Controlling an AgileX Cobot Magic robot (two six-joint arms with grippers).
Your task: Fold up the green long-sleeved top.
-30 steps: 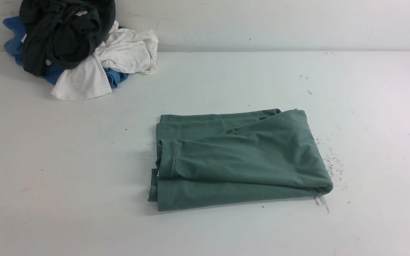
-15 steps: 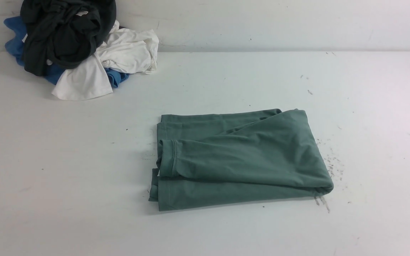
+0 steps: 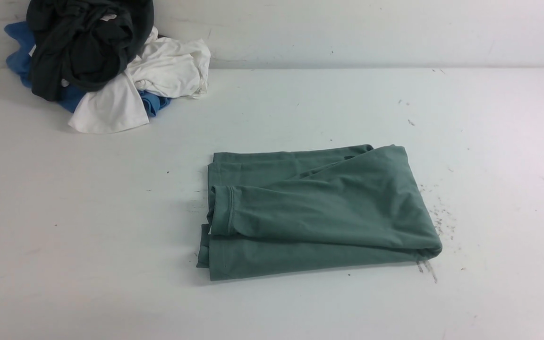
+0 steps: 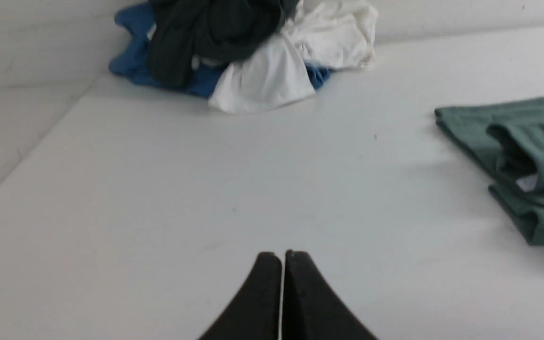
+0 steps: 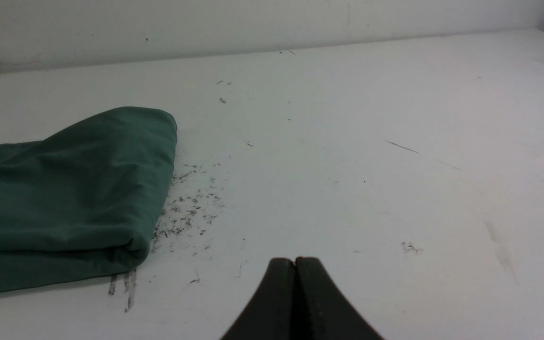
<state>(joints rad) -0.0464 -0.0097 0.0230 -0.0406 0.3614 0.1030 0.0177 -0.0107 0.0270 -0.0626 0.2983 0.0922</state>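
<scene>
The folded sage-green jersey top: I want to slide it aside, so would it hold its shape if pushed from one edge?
Probably not. The folded sage-green jersey top looks soft and floppy, so it would likely bunch. Its loose cuffed sleeve lies on top and may shift.

Green long-sleeved top [image 3: 319, 212]: soft knit cloth, matt, smooth with shallow creases; stitched cuff at its 9 o'clock edge; table [image 3: 300, 104]: white, smooth, faint sheen, scuffed with dark specks at 3 o'clock of the top; pile at 10 o'clock: dark garment [image 3: 83, 45], white garment [image 3: 158, 71], blue garment [image 3: 17, 52], all matt crumpled cloth; left gripper [image 4: 282, 257] and right gripper [image 5: 294, 262]: black, matt, plastic-looking.
</scene>
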